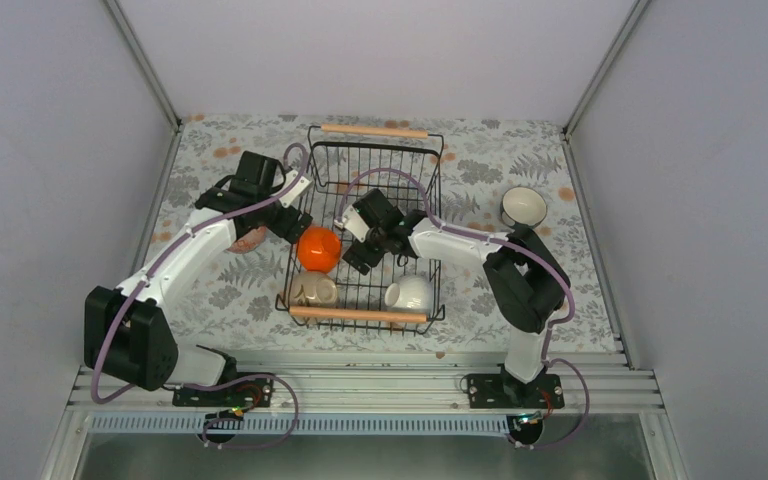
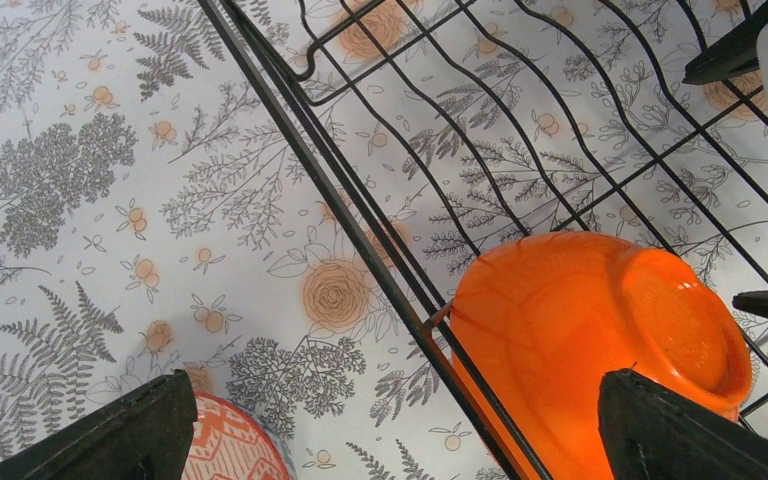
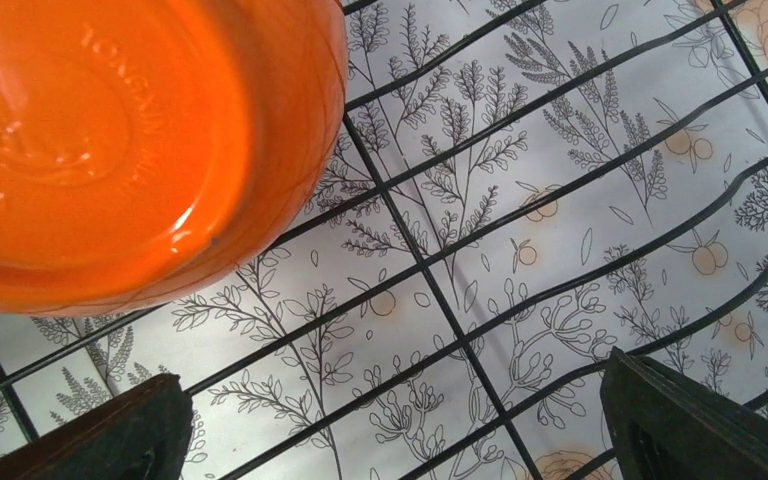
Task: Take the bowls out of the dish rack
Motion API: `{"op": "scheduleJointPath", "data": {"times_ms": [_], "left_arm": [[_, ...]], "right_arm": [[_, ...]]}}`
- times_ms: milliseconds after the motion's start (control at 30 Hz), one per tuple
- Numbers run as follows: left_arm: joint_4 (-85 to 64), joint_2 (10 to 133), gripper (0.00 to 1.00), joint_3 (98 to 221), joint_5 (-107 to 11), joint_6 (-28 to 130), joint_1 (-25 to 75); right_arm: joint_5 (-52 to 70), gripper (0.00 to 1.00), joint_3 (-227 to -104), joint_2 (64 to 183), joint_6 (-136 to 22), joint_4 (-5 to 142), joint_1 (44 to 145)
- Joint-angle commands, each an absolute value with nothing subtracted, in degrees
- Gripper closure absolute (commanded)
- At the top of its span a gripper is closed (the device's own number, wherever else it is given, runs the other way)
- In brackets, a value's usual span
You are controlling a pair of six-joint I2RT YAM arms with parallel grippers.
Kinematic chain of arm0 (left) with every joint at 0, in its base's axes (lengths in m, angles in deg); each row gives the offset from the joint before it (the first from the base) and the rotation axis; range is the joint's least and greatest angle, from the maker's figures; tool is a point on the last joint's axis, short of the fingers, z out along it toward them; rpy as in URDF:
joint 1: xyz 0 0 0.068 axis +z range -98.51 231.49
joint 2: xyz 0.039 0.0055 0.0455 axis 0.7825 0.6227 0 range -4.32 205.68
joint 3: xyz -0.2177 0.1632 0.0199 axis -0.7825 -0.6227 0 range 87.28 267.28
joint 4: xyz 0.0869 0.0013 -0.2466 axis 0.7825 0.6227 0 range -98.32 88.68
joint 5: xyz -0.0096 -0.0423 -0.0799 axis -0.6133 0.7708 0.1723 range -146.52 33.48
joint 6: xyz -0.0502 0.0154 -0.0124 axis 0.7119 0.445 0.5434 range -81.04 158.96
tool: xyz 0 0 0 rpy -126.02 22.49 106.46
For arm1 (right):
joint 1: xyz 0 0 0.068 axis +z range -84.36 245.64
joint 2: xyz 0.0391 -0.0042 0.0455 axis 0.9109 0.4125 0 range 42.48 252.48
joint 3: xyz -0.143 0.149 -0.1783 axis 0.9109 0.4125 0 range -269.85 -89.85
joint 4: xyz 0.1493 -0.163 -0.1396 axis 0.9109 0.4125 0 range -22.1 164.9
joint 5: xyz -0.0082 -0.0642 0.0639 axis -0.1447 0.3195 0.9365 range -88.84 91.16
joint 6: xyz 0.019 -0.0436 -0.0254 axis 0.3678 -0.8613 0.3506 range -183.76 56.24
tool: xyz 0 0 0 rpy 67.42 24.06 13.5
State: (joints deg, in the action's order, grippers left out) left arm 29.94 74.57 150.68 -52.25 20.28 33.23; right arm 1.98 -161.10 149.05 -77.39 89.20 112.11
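On the counter (image 1: pixel 210 300), just outside the left wall of the dish rack (image 1: pixel 358 314), sits the patterned bowl (image 1: pixel 251 240). The left end effector (image 1: pixel 294 224) hangs over that wall, fingers spread wide and empty. Its wrist view shows the wall wires running between them. The orange bowl (image 1: pixel 318 249) lies upside down inside the rack against that wall, between the two arms. The right end effector (image 1: pixel 358 256), also parted and holding nothing, is inside the rack just right of this bowl. No wire stands in its way, so it looks better placed. The beige bowl (image 1: pixel 315 290) and white bowl (image 1: pixel 410 293) lie by the near handle. The teal bowl (image 1: pixel 524 206) stands on the counter, well right of the rack.
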Motion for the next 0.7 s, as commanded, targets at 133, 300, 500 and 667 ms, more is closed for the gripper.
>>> {"op": "scheduleJointPath", "data": {"times_ms": [133, 300, 500, 667], "left_arm": [[28.76, 73.53, 0.0, 151.21, -53.38, 20.32, 34.0], [28.59, 73.2, 0.0, 151.51, -54.19, 20.5, 34.57], [28.03, 72.79, 0.0, 150.34, -53.89, 20.5, 35.34], [28.06, 73.01, 0.0, 150.58, -54.15, 20.5, 35.52]], "right_arm": [[1.5, 0.0, -162.58, 145.62, -76.85, 90.05, 112.39], [1.98, 0.0, -165.9, 144.05, -76.08, 91.27, 112.38], [4.65, 0.0, -171.84, 146.51, -75.67, 93.53, 112.42], [6.83, 0.0, -175.89, 149.47, -75.48, 94.5, 112.7]]}}
